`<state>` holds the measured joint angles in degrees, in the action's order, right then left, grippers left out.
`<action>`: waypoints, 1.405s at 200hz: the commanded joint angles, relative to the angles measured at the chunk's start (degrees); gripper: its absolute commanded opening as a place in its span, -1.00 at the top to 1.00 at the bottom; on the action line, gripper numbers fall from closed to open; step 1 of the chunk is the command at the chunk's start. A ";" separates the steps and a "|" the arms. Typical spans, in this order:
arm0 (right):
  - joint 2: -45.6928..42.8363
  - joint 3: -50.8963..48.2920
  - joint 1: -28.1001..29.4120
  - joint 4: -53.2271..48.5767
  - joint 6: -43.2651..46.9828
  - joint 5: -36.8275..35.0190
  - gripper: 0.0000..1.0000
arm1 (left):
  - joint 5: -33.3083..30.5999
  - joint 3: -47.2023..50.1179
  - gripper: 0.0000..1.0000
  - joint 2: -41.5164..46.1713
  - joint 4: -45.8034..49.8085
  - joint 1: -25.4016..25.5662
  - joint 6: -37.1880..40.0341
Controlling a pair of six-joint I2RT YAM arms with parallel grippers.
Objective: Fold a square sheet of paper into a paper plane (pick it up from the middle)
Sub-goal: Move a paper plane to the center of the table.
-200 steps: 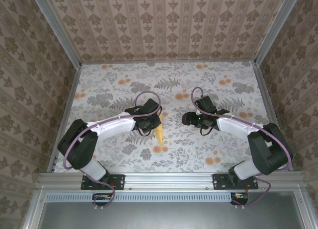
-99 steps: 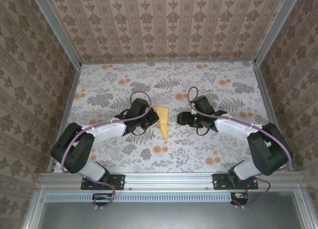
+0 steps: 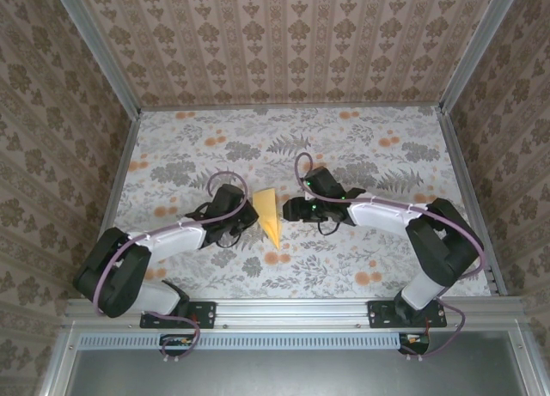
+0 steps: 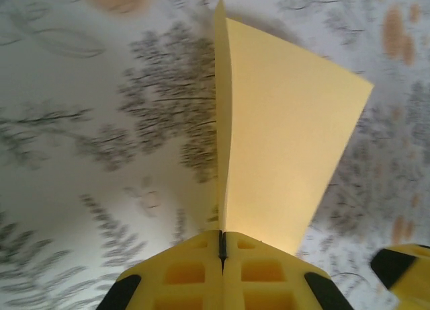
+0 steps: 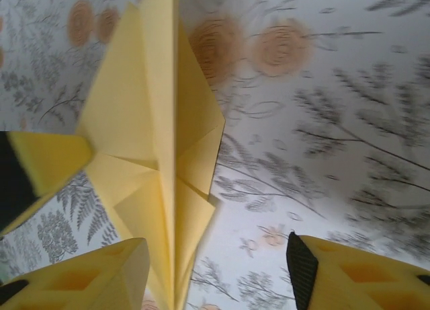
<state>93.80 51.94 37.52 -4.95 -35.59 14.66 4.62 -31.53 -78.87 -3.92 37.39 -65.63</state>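
Plane [image 3: 270, 214], clamped in the left claw [image 4: 222, 246], has shifted slightly left at centre frame; right claw [image 5: 215, 256], jaws apart, has followed, still just right of it.

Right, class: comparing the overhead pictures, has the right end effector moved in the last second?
Yes. The right end effector slid left toward the paper plane: earlier well right of the orange flower print near the front edge, now almost directly beyond it.
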 commanded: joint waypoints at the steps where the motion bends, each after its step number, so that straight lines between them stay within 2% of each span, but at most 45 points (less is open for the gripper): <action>1: 2.66 3.56 2.74 -1.99 0.43 0.42 -0.13 | -2.60 0.84 1.00 2.11 2.59 -0.51 -1.07; 45: 7.65 9.04 6.45 -5.14 2.21 -0.24 -0.15 | -5.27 2.84 1.00 4.95 5.86 -0.56 -2.62; 98: 11.56 13.12 6.19 -6.63 0.98 -1.77 -0.17 | -6.67 3.35 1.00 7.22 10.06 -0.91 -2.77; 125: 12.79 13.48 4.77 -4.22 -0.82 0.53 -0.12 | -6.77 3.25 1.00 6.90 12.21 -1.16 -3.50; 203: 18.92 20.24 4.68 -8.17 2.45 5.65 0.11 | -7.33 3.05 1.00 6.38 14.73 -1.44 -4.59; 245: 19.60 20.70 4.79 -7.41 3.56 9.94 0.11 | -6.93 2.87 1.00 6.32 14.42 -1.53 -4.33; 281: 18.30 19.20 4.77 -5.30 3.27 10.94 0.08 | -6.68 2.44 1.00 5.94 14.47 -1.53 -4.19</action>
<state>112.60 71.31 42.15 -10.90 -32.97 23.24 -1.54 -28.14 -72.53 8.84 36.23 -69.06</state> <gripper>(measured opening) 0.459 0.053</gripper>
